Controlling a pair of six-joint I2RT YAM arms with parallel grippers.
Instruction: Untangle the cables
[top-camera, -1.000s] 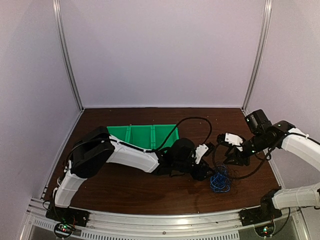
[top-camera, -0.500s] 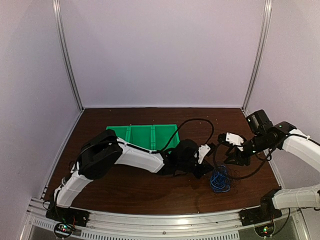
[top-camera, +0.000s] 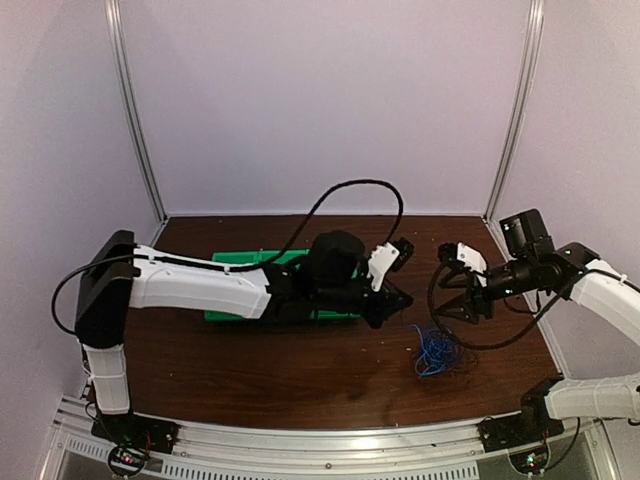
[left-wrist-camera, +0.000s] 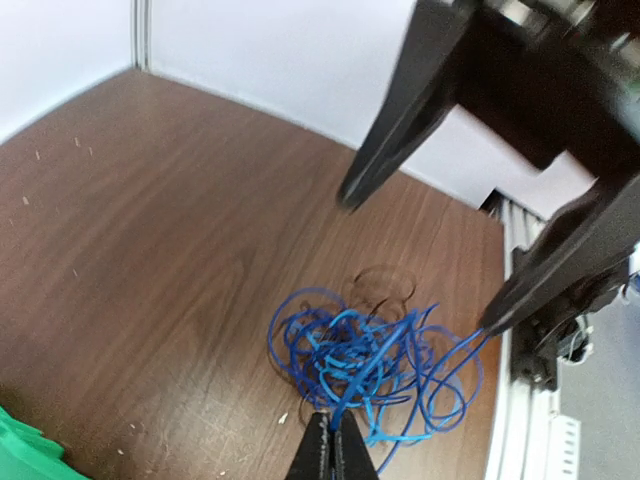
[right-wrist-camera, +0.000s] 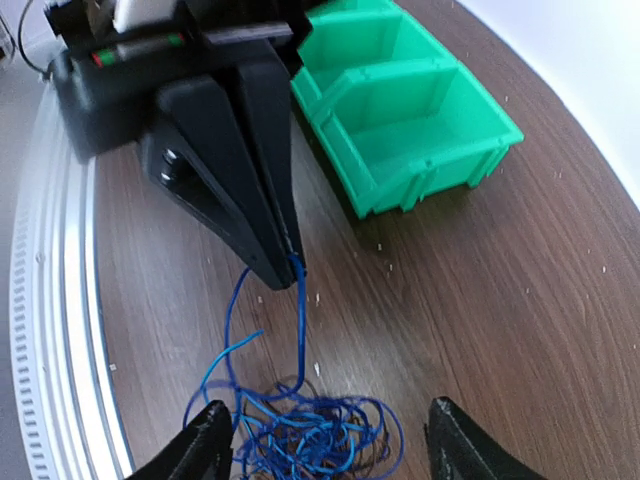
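The cables (top-camera: 436, 352) are a tangle of bright blue wire with thin dark loops (left-wrist-camera: 386, 284) mixed in, lying on the brown table right of centre. My left gripper (top-camera: 397, 301) hangs just left of and above the tangle (left-wrist-camera: 370, 362). Its jaws (left-wrist-camera: 333, 428) are shut on one blue strand that runs taut up from the heap. From the right wrist, that pinched strand (right-wrist-camera: 299, 310) hangs from the left gripper's tips (right-wrist-camera: 284, 272). My right gripper (top-camera: 458, 308) hovers over the tangle (right-wrist-camera: 310, 440) and is open (right-wrist-camera: 325, 415), with nothing between its fingers.
A green divided bin (top-camera: 238, 264) sits behind the left forearm, also visible in the right wrist view (right-wrist-camera: 400, 130). A thick black arm hose (top-camera: 350, 186) arches over the bin. The table's metal front rail (right-wrist-camera: 45, 330) lies close to the tangle.
The left gripper has shut on a blue strand and drawn up and back to the left, stretching it out of the heap. The right gripper has opened wider and shifted slightly.
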